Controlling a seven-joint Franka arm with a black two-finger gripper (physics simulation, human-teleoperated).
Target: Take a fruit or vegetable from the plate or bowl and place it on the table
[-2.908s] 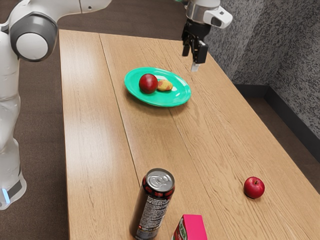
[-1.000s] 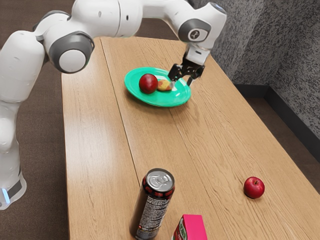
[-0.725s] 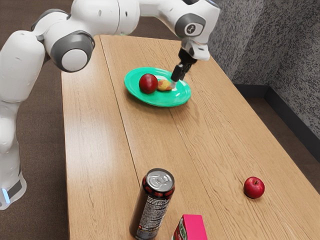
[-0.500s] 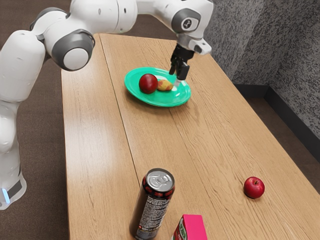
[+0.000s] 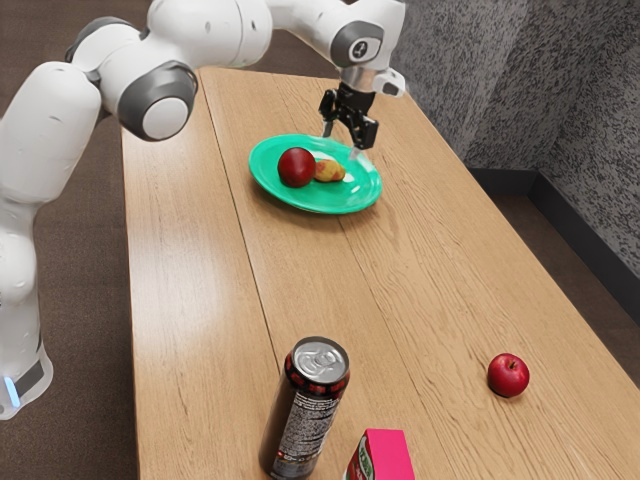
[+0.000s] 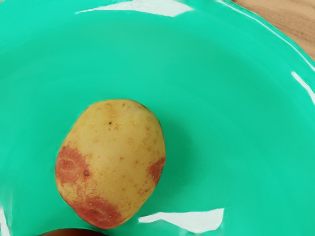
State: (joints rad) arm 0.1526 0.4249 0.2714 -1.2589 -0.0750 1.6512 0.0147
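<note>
Gripper: and here it is, the black gripper (image 5: pixel 341 142), up at the plate's far side in the exterior view, fingers pointing down!
Jaws: standing apart, a clear gap between the two fingers, the grip wide and unfilled.
Potato: there's the yellow potato (image 5: pixel 329 171), lying on the plate, red blotches and small dark specks on its skin in the wrist view.
Red fruit: round, dark and glossy, the red fruit (image 5: pixel 297 167) sits right beside the potato, on the exterior view's left of it.
Plate: bright green and shiny, the plate (image 5: pixel 320 204) carries both of them, white glints showing on its surface.
Arm: the white arm (image 5: pixel 205 35) reaches across from the exterior view's left, bending down at the hand.
Table: pale wood, the table (image 5: pixel 200 300) runs under it all, thin seams along its boards.
Can: standing upright toward the near end, a dark can (image 5: pixel 305 410) with a silver top.
Box: a pink box (image 5: pixel 388 458), close by the can.
Apple: one small red apple (image 5: pixel 508 376), resting directly on the wood, well apart from the plate.
</note>
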